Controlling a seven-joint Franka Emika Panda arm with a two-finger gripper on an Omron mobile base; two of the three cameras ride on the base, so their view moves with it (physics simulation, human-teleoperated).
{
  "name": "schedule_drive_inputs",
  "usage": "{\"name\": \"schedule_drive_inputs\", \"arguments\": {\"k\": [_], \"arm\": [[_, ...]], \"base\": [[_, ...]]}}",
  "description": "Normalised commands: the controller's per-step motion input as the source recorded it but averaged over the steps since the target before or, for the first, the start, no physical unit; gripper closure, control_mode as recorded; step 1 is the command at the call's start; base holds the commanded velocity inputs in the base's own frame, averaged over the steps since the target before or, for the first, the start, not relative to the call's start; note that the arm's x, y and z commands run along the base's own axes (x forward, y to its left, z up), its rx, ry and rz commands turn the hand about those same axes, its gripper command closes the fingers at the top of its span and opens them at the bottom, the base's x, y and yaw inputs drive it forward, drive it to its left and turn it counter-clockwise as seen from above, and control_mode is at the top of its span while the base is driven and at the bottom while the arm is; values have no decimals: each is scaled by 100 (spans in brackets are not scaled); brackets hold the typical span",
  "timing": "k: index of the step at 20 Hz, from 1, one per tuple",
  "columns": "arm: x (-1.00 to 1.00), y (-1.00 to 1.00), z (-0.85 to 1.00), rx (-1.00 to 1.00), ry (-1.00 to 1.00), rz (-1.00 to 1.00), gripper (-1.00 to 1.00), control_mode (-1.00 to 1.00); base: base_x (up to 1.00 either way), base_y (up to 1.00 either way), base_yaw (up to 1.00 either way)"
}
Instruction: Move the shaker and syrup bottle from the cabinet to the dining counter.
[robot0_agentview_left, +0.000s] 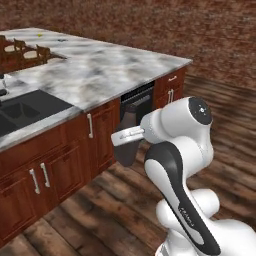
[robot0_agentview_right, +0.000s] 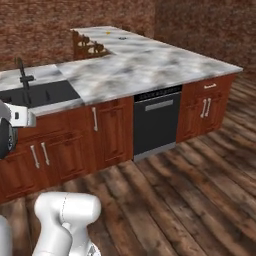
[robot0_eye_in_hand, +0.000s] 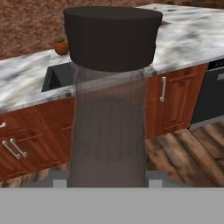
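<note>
Syrup bottle (robot0_eye_in_hand: 109, 100) rises at frame centre in the hand view, its dark cap uppermost, with the claw (robot0_agentview_left: 126, 142) closed around its body. Carry it upright and level, I'd judge. Marble tabletop (robot0_agentview_left: 115, 65) edge lies upper left; open wooden floor (robot0_agentview_right: 200, 190) gives turning room.

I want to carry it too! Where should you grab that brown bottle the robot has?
On the syrup bottle, probably the straight body below the wide dark cap, coming from the side: it stands upright. The gripper grips it that way.
</note>
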Motion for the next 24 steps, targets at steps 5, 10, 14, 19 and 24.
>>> {"name": "schedule_drive_inputs", "arguments": {"k": [5, 10, 14, 19, 24], "arm": [[0, 0, 0, 0, 0, 0, 100, 100], [0, 0, 0, 0, 0, 0, 100, 100], [0, 0, 0, 0, 0, 0, 100, 100], [0, 0, 0, 0, 0, 0, 100, 100], [0, 0, 0, 0, 0, 0, 100, 100]], "base": [[73, -52, 0], [73, -53, 0], [73, -51, 0], [72, -47, 0], [67, -44, 0]]}}
